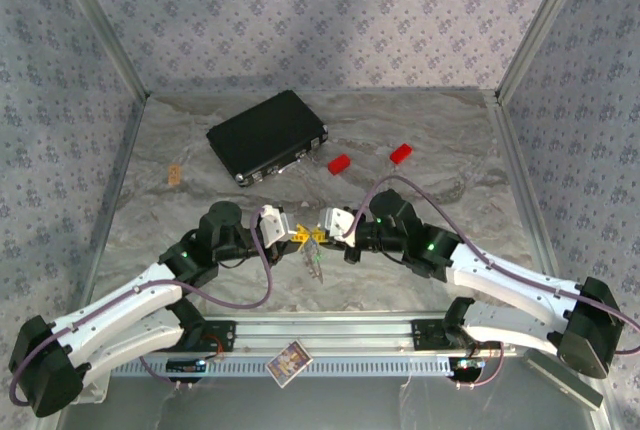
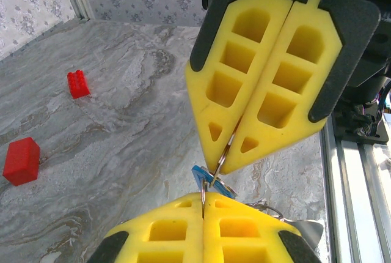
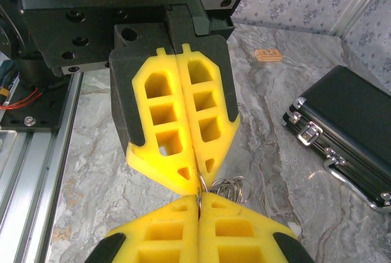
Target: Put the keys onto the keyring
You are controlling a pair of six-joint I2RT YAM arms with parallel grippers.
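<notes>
My left gripper (image 1: 297, 234) and right gripper (image 1: 320, 236) meet tip to tip over the middle of the table, both shut on a thin silvery ring of the keyring (image 2: 203, 188). In the left wrist view my left gripper (image 2: 203, 199) pinches the wire from below and the right gripper (image 2: 227, 166) pinches it from above. A blue-headed key (image 2: 200, 176) hangs on the ring between the tips. More silvery rings (image 3: 232, 188) dangle just right of my right gripper (image 3: 198, 197), below the left gripper (image 3: 197, 180). The keys (image 1: 315, 262) hang under the tips.
A black case (image 1: 266, 136) lies at the back left of centre. Two red blocks (image 1: 340, 163) (image 1: 401, 153) sit right of it. A small tan tag (image 1: 176, 174) lies at the left. A card (image 1: 289, 361) rests on the front rail.
</notes>
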